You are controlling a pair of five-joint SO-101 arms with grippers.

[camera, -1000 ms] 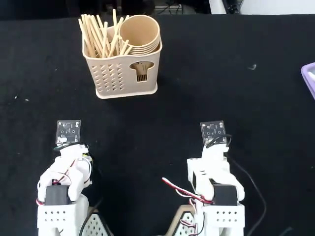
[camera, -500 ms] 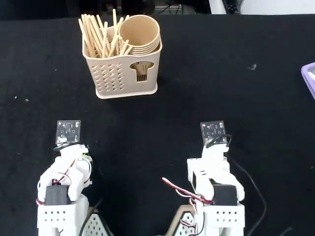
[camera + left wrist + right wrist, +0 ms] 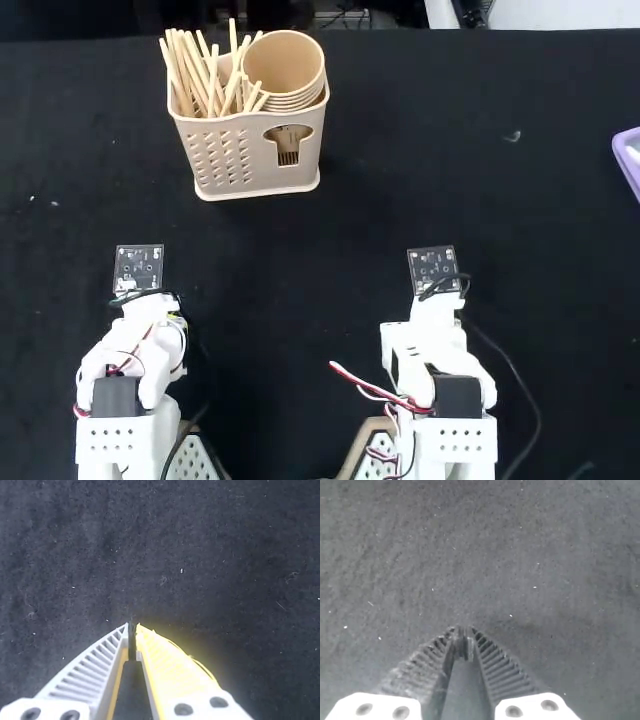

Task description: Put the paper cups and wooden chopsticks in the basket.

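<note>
Looks complete: in the basket (image 3: 245, 160) at eleven o'clock on the bench (image 3: 450, 180), stacked paper cups (image 3: 285, 65) beside bundled wooden chopsticks (image 3: 205, 75). Left tool (image 3: 132, 630) at seven o'clock, right tool (image 3: 463, 632) at five, both pinched closed on nothing. Probably calls for no further grasp.

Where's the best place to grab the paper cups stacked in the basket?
Probably the top rim of the paper cups, from straight above, pinching across its wall: the stack stands upright, mouth open, and the basket walls and chopsticks hem its sides.
</note>
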